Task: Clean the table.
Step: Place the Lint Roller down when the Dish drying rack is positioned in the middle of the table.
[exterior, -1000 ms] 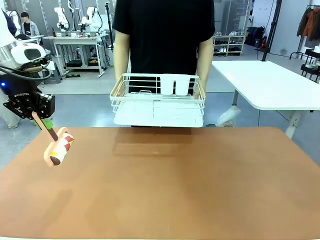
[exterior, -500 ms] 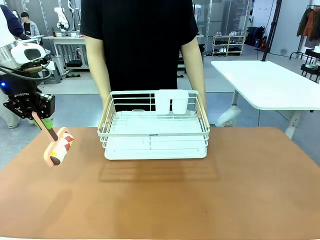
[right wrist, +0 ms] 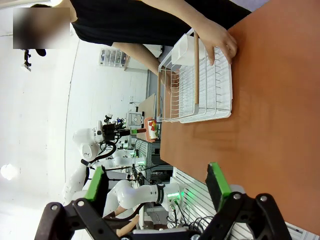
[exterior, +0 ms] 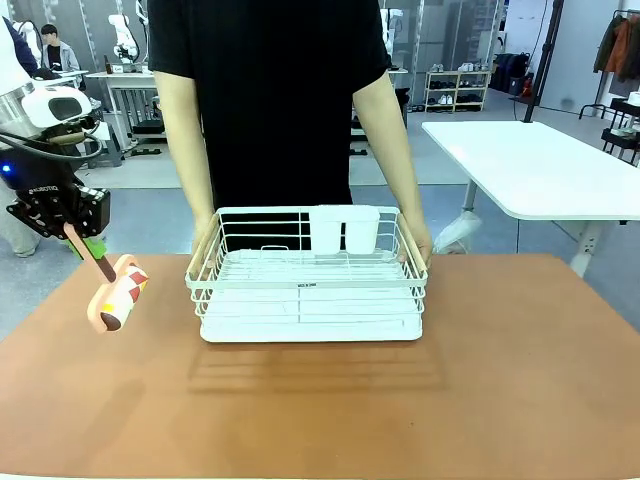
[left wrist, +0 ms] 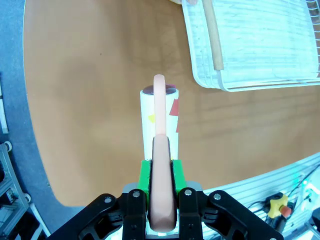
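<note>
Front view. The terracotta desk (exterior: 320,400) spans the lower half of the picture. A white wire dish rack (exterior: 308,275) sits on its far middle part, with two white cups (exterior: 345,229) hung at the rack's far wall. A person in a black shirt stands at the far side, one hand (exterior: 418,243) on each end of the rack. At picture left the left gripper (exterior: 88,245) hangs above the desk's left edge, clenched on the pinkish handle of a lint roller (exterior: 118,292); the roller's head, white with red and yellow marks, hangs tilted below the gripper, clear of the desk. A white-topped table (exterior: 540,165) stands behind at the right.

Left wrist view. The left gripper (left wrist: 161,172) has its green pads (left wrist: 144,174) pressed against both sides of the lint roller's (left wrist: 160,115) handle. The roller head points away from the camera over the desk (left wrist: 90,100). A corner of the dish rack (left wrist: 255,45) with a wooden side rail lies at upper right, well apart from the roller.

Right wrist view (rolled sideways). The right gripper (right wrist: 157,186) stands released, its green-padded fingers (right wrist: 218,180) wide apart with nothing between them. Beyond lies the desk (right wrist: 270,110), with the dish rack (right wrist: 200,82) on it and the person's hand (right wrist: 220,42) on the rack's end.
</note>
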